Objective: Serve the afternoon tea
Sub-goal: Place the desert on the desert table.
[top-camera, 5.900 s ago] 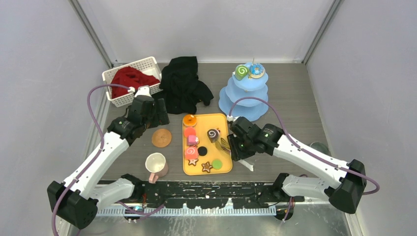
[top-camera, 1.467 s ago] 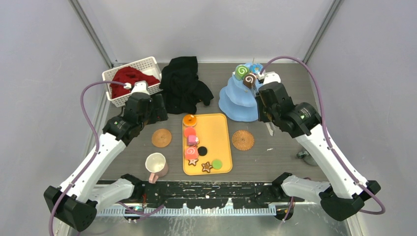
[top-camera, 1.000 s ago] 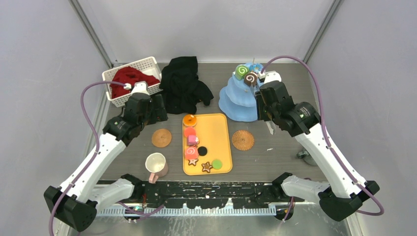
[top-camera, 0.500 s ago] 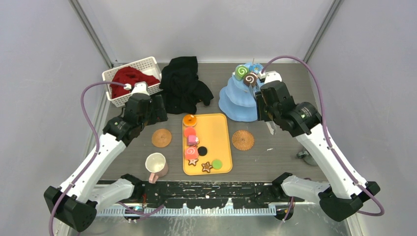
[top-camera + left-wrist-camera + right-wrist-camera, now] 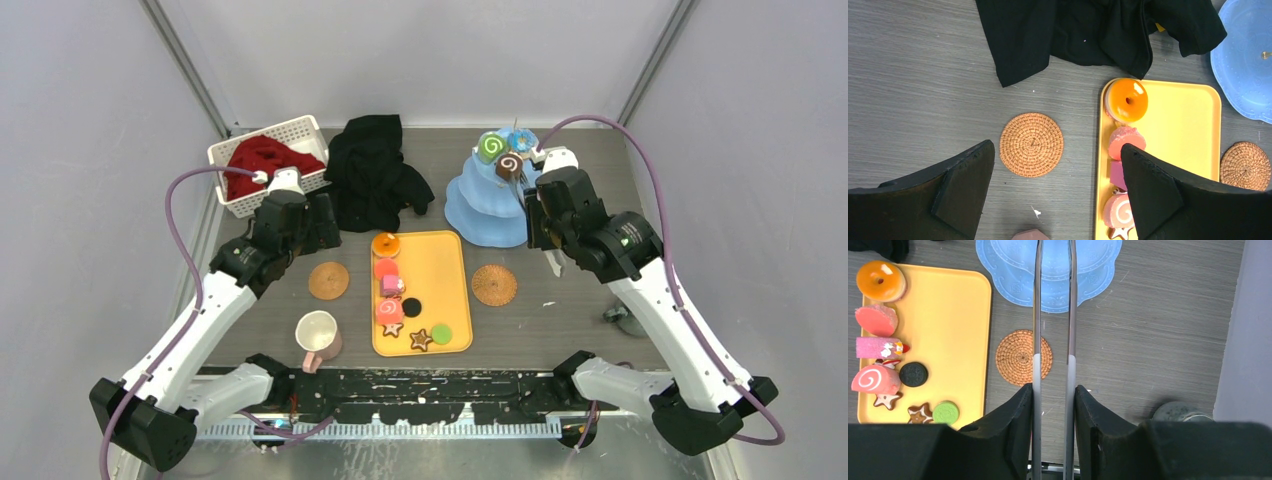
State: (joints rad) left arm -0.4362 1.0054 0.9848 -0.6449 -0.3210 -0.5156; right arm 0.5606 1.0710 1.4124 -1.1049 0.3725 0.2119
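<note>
- Right gripper (image 5: 1053, 390): clamped on the handle end of metal tongs (image 5: 1037, 315). The blades run parallel with a gap between them, tips out of the wrist view.
- Overhead: tongs point at the top tier of the pale-blue stand (image 5: 480, 215). Brown swirl roll (image 5: 510, 165) sits at the tip end, just beside the green swirl roll (image 5: 490, 147) and blue donut (image 5: 521, 141).
- Can't tell whether the blades grip the brown roll or it rests on the tier.
- Left gripper (image 5: 1055, 145): spread wide, empty, hovering over the table between a wicker coaster (image 5: 1031, 144) and the black cloth.
- Other sweets line the tray's left side: orange donut (image 5: 1126, 100) at the far end, then pink swirl roll (image 5: 870, 380), black cookie (image 5: 913, 374), star cookies (image 5: 920, 412), green cookie (image 5: 945, 412).
- Cream mug (image 5: 318, 333) is near-left of the tray, well apart from both grippers. Grey metal mug (image 5: 1175, 412) is at the table's near right.
</note>
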